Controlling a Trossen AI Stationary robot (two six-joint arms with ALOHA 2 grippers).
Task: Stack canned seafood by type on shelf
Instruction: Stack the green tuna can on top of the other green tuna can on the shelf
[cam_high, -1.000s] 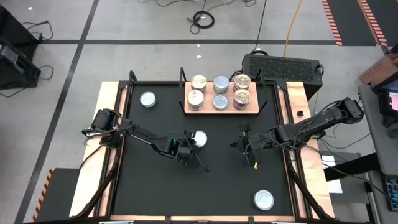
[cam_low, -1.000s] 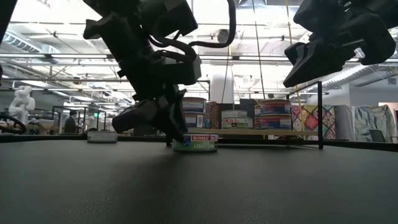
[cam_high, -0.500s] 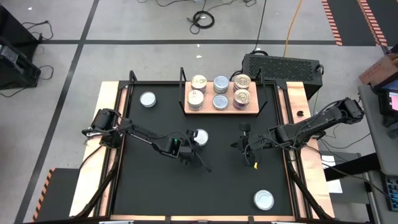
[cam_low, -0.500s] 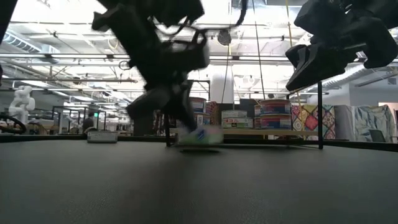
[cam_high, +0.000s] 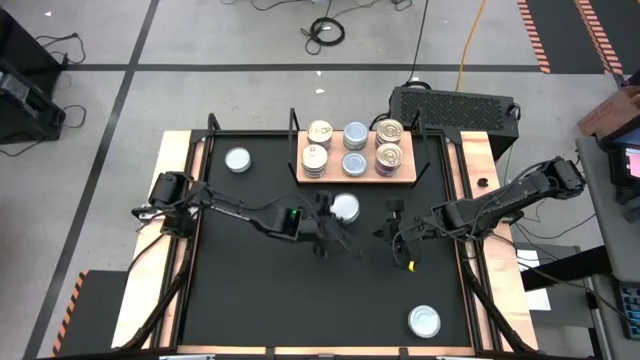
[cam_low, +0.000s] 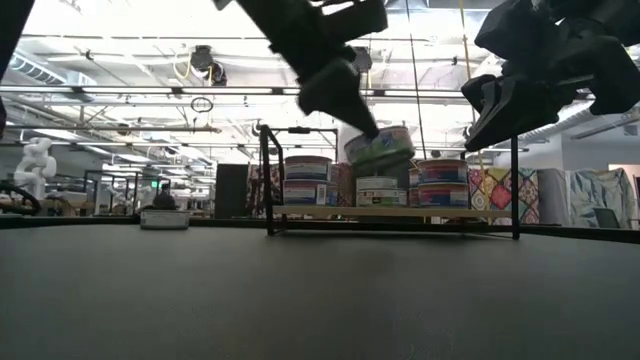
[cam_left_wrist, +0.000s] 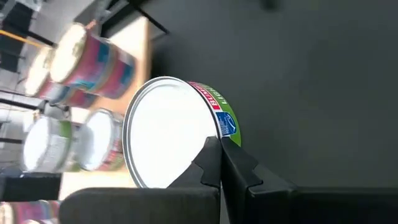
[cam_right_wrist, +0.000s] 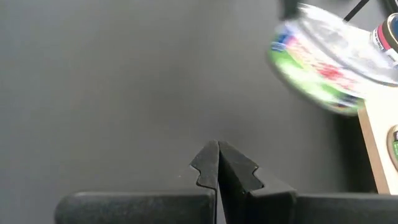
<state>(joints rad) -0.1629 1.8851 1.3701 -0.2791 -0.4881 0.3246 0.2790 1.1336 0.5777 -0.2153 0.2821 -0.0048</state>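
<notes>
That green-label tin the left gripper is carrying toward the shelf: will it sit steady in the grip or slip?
The green-label tin hangs tilted in the left gripper, pinched near its rim, so it may pivot or slip. Its smooth metal top looks slick. Rigid and flat, it should sit stable once laid level on the shelf.

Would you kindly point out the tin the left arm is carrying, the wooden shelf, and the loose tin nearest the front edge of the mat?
carried tin (cam_high: 346, 207), high view, on its pale top.
wooden shelf (cam_high: 409, 176), high view, on bare wood at its right front corner.
front tin (cam_high: 424, 321), high view, on its lid.
</notes>
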